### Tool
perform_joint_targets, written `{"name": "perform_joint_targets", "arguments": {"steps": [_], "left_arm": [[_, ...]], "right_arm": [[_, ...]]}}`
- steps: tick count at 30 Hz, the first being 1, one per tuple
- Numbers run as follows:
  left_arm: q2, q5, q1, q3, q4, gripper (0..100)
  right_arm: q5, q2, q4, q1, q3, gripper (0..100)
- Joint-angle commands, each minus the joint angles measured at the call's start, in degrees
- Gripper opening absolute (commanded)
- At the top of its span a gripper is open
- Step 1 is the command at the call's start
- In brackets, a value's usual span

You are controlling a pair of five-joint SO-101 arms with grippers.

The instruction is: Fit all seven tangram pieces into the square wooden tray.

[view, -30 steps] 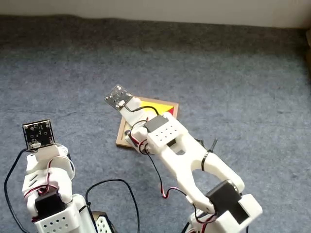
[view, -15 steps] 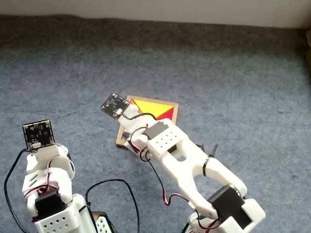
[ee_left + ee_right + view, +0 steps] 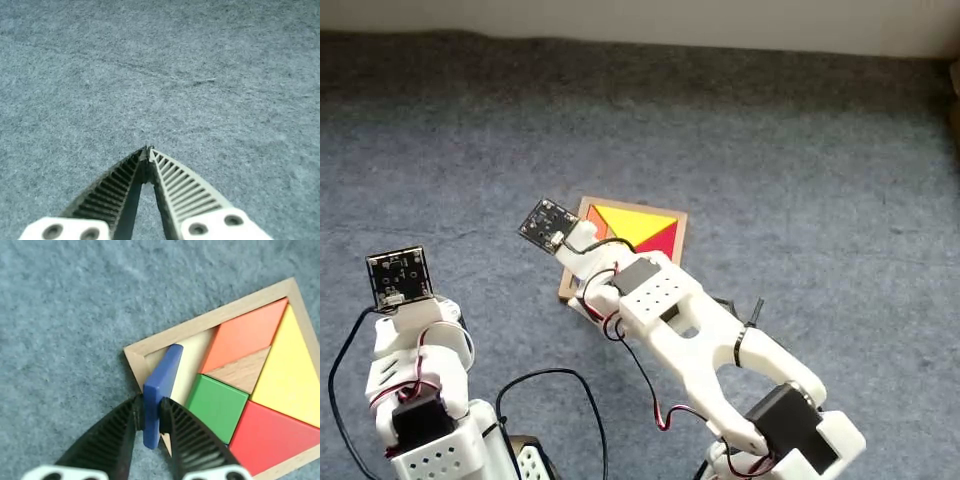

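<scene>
The square wooden tray [image 3: 200, 324] lies on grey carpet. It holds an orange parallelogram [image 3: 245, 335], a yellow triangle [image 3: 287, 370], a green square [image 3: 215, 402] and a red triangle [image 3: 272, 437]. My right gripper [image 3: 149, 415] is shut on a blue piece [image 3: 161, 385], held on its edge and leaning over the tray's corner beside the green square. A bare wooden triangle [image 3: 242, 372] shows between the orange and green pieces. In the high view the right arm [image 3: 660, 295] covers the tray's near half; the yellow triangle [image 3: 635, 225] shows beyond it. My left gripper [image 3: 148, 151] is shut with nothing in it, above bare carpet.
Grey carpet [image 3: 800, 150] spreads all around the tray. The left arm [image 3: 415, 350] stands at the near left, well apart from the tray. A pale wall strip [image 3: 720, 20] runs along the far edge.
The right arm's wrist has swung left and nearer, uncovering more of the yellow and red pieces. The left arm has not moved.
</scene>
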Motion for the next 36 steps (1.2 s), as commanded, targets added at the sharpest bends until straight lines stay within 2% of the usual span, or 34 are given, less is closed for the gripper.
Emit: {"name": "perform_joint_targets", "arguments": {"steps": [1, 8, 14, 18, 24, 29, 36], "left_arm": [[-2.24, -0.53, -0.40, -0.22, -1.23, 3], [-2.24, -0.53, -0.40, -0.22, -1.23, 3], [-2.24, -0.53, -0.40, -0.22, -1.23, 3], [-2.24, -0.53, -0.40, -0.22, -1.23, 3], [-2.24, -0.53, -0.40, -0.22, -1.23, 3], [-2.24, -0.53, -0.40, -0.22, -1.23, 3], [-2.24, -0.53, -0.40, -0.22, -1.23, 3]], "right_arm": [[0.18, -0.92, -0.66, -2.24, 0.04, 1.2], [0.18, 7.87, -0.75, -1.89, -1.80, 1.2], [0.09, 8.31, -0.48, 0.48, -4.79, 1.2], [0.09, 8.13, 0.31, 1.54, -4.88, 1.2], [0.09, 4.18, 7.78, 1.19, -7.16, 1.2], [0.00, -1.71, 7.69, 2.51, -6.99, 1.2], [-9.49, -1.80, 1.01, 7.60, -6.11, 1.2]]}}
